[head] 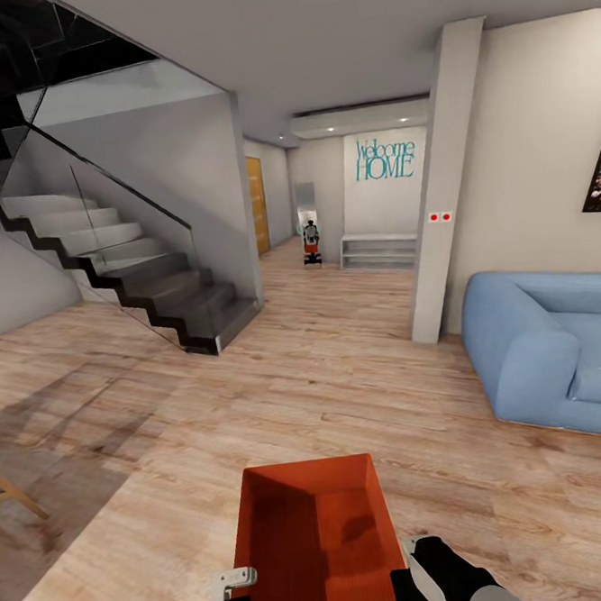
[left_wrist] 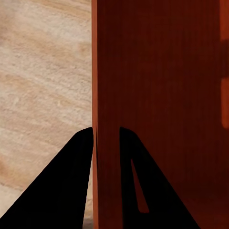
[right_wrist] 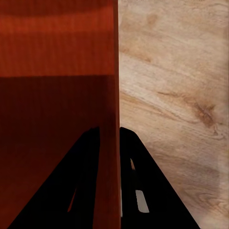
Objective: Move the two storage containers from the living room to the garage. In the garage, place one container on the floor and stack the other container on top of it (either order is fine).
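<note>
One orange-red storage container point(head: 314, 534) hangs low in front of me over the light wood-plank floor of the living room, open side up. My left gripper point(head: 235, 588) is shut on its left wall, and the left wrist view has the fingers straddling that wall point(left_wrist: 106, 129). My right gripper point(head: 407, 568) is shut on the right wall, its fingers on either side of it point(right_wrist: 109, 129). The container's ribbed inside point(left_wrist: 167, 95) point(right_wrist: 57, 95) lies beside each wall. The garage is out of view.
A staircase point(head: 137, 286) with a glass rail rises at the left. A blue sofa point(head: 558, 352) sits at the right in front of a white pillar point(head: 437, 199). Straight ahead a hallway point(head: 303, 273) leads to a white shelf point(head: 378, 251). A wooden chair leg point(head: 8, 486) pokes in at the left edge.
</note>
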You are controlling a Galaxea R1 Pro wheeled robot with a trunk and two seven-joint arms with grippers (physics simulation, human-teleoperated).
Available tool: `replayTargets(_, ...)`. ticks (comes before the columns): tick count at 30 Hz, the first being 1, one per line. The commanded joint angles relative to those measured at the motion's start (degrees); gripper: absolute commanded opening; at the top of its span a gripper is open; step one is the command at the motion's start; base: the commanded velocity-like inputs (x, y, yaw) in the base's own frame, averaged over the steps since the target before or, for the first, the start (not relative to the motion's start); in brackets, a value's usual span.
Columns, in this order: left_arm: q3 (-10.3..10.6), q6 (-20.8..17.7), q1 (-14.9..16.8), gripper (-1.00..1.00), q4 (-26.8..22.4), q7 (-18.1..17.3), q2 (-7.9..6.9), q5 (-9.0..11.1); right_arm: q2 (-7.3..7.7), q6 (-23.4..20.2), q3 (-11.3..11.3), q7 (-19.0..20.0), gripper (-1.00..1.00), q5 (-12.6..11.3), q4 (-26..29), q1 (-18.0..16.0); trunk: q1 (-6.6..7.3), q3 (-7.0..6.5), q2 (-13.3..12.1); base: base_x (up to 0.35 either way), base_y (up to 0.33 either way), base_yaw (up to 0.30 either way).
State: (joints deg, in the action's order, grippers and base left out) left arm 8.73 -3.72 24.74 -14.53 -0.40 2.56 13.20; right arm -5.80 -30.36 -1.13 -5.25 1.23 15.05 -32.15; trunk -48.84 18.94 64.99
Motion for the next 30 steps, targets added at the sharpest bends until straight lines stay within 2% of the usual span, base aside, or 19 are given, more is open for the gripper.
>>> replayTargets(1,1.4,2.6,0.0,-1.0,-0.3,0.2,-0.1,1.0,0.88,-0.9,1.3,-0.2,-1.0,-1.3,-0.1,0.0,-0.01,0.07,0.0,0.145,0.0,-0.004)
replayTargets(30,1.4,2.6,0.0,-1.0,-0.3,0.3,-0.1,1.0,0.88,-0.9,1.3,-0.2,-1.0,-1.3,-0.1,0.0,-0.01,0.07,0.0,0.324,0.0,0.0)
